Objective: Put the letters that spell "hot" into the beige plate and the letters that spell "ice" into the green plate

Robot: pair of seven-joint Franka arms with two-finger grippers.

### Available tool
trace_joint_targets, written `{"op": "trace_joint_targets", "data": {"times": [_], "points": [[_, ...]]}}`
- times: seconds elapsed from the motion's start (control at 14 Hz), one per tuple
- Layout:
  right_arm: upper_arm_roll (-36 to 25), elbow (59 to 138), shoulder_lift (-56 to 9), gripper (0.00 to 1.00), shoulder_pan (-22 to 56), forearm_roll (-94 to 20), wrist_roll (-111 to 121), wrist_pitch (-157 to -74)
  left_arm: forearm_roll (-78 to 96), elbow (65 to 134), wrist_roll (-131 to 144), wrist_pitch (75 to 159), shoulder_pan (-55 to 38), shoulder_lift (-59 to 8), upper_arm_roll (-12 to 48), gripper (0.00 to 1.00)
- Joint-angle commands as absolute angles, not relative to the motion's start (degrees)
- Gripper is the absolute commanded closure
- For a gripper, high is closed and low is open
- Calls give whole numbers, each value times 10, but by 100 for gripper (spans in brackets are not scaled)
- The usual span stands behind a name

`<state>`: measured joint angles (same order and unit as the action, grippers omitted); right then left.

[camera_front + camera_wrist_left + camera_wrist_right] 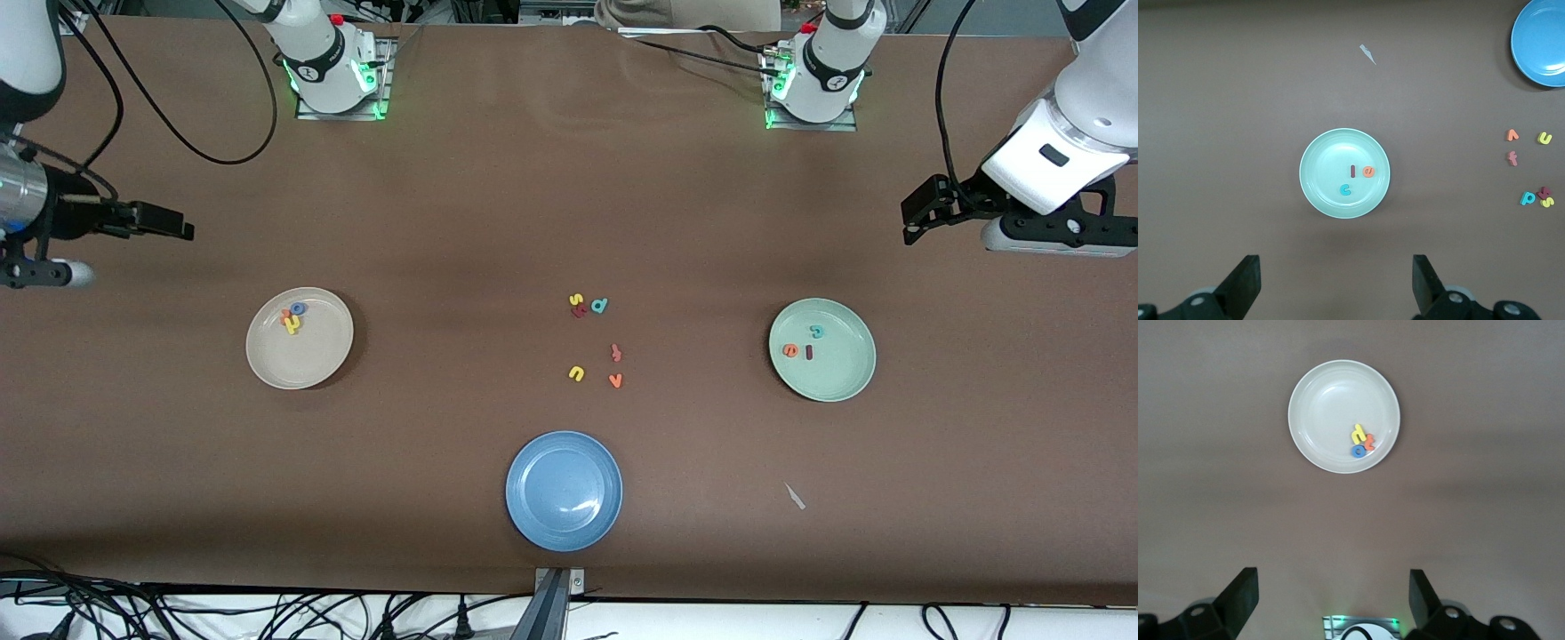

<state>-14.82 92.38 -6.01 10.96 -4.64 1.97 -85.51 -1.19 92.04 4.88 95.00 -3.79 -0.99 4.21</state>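
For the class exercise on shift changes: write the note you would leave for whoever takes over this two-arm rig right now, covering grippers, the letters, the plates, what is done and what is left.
Left gripper: open, empty, up over the table by the green plate.
Right gripper: open, empty, over its own end of the table.
Beige plate: holds yellow h, orange t, blue o, bunched together.
Green plate: holds teal c, dark red i, orange e.
Done: both words are sorted.
Left: nothing visible; spare letters stay mid-table, blue plate is empty.
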Motion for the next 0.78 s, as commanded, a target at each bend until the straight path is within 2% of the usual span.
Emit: {"op": "trace_joint_targets", "data": {"times": [0.0, 0.29, 0.71], "points": [[-105, 926, -34, 0, 81, -15, 12, -840, 4, 915, 46, 944, -38, -9, 40, 0], [-94, 907, -27, 0, 48, -22, 15, -840, 4, 915, 46, 944, -38, -9, 40, 0], [-97, 907, -28, 0, 68, -20, 14, -848, 4, 915, 46, 944, -38, -9, 40, 0]]}}
